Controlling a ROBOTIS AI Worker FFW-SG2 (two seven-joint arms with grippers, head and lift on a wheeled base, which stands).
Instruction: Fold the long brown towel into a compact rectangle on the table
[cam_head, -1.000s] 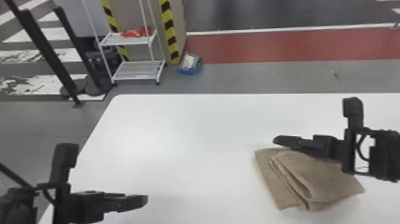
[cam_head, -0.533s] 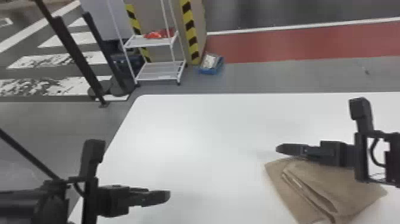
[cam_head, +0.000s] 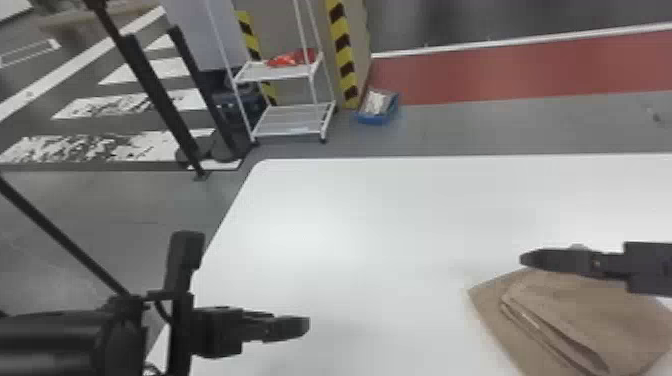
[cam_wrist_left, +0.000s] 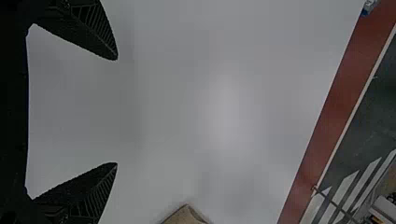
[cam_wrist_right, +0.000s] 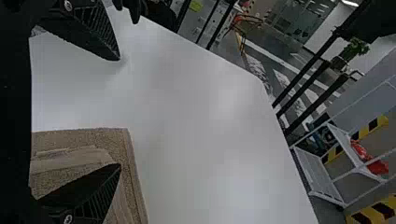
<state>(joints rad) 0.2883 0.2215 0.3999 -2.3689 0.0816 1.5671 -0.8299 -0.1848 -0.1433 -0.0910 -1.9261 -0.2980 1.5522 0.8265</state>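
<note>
Towel at a late stage of folding, worktop layout. The long brown towel (cam_head: 590, 320) lies on the robot's right side of the white worktop (cam_head: 360, 225), doubled into a layered packet. The upper layers sit back from the border of the bottom layer, so the edges do not match. The right gripper (cam_wrist_right: 119, 112) is at the packet's far side, jaws spread, with nothing pinched between them; whether a finger touches the cloth cannot be told from here. The left gripper (cam_wrist_left: 116, 111) is over bare worktop, well apart from the towel, its jaws likewise spread and empty.

Step in hand, as judged: the main folds appear made, leaving the finish. If the shape is accepted, the next move calls for lifting the right jaws away; if not, for a light press or nudge to square the uneven edges.
</note>
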